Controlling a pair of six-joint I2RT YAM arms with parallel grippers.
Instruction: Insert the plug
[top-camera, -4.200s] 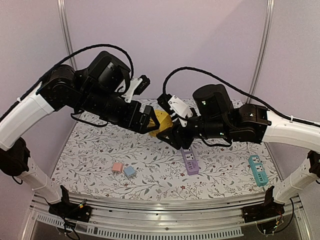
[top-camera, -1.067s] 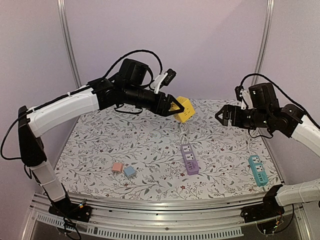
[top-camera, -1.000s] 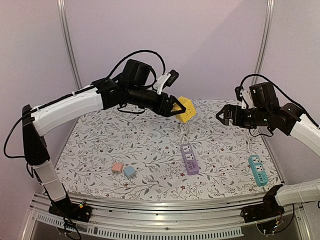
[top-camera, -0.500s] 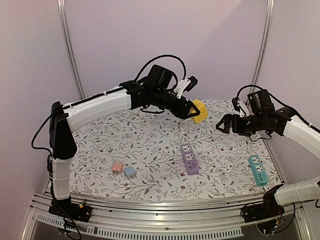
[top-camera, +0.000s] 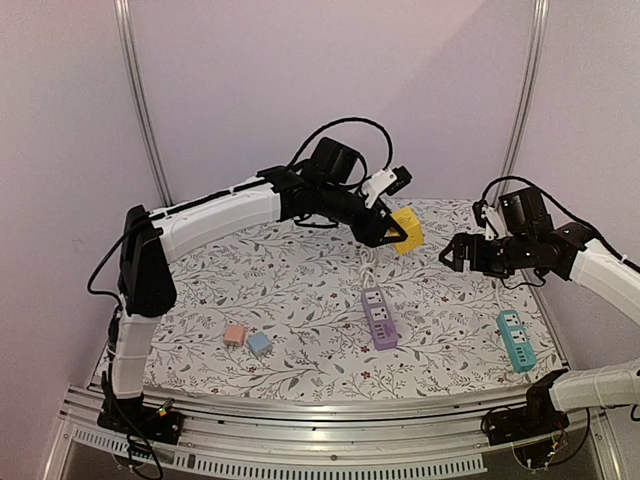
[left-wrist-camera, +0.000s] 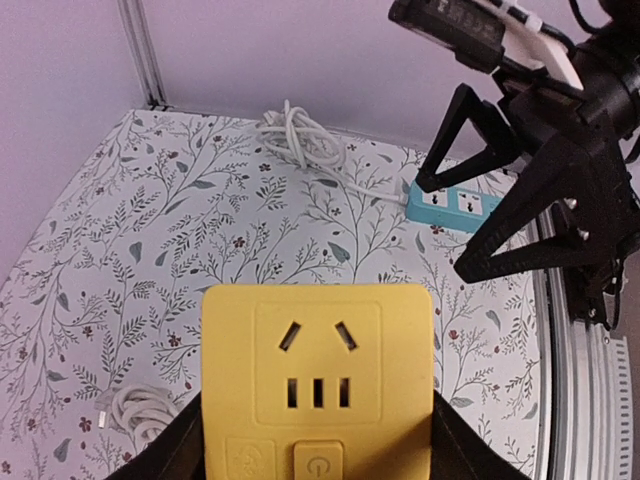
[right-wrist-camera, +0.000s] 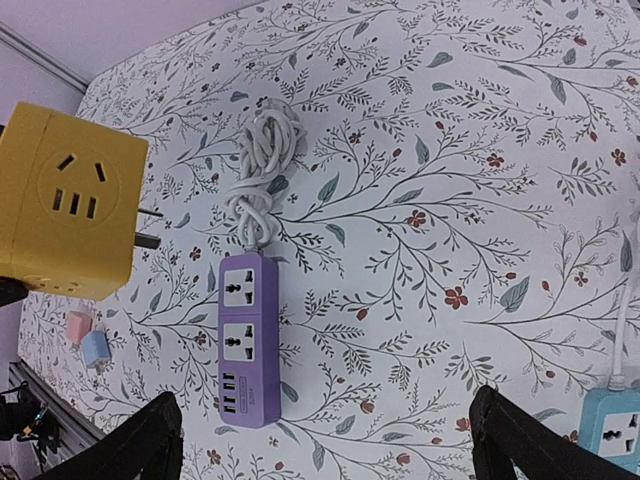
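Closed partway on the yellow cube (top-camera: 409, 232), one finger on each side, my left gripper (top-camera: 392, 230) held it in the air above the table (top-camera: 250, 280), beyond the far end of the purple power strip (top-camera: 379, 317) and a little to the right of it. My right gripper (top-camera: 452, 252) stood wide open and empty, well to the right of the strip and off the table.

From my right wrist I saw dark pins (right-wrist-camera: 145, 228) on one side face of the cube. I took those for the plug and the strip for its target. The strip lay flat with its sockets up, and its white cord (top-camera: 370, 262) was coiled at its far end, roughly below the cube.

Most of the trouble I expected came from the pins. I could not tell whether they pointed down at the strip. If they did not, I would have to turn my wrist first, and a cube pinched only by its sides might twist in the grip. Pins that met the socket crooked would catch on its face. Nothing held the strip, so a hard push could slide or tip it. Coming down too far back, the cube would land on the cord.

The teal strip (top-camera: 514, 340) lay well to the right of the purple one, and I judged it no obstacle.
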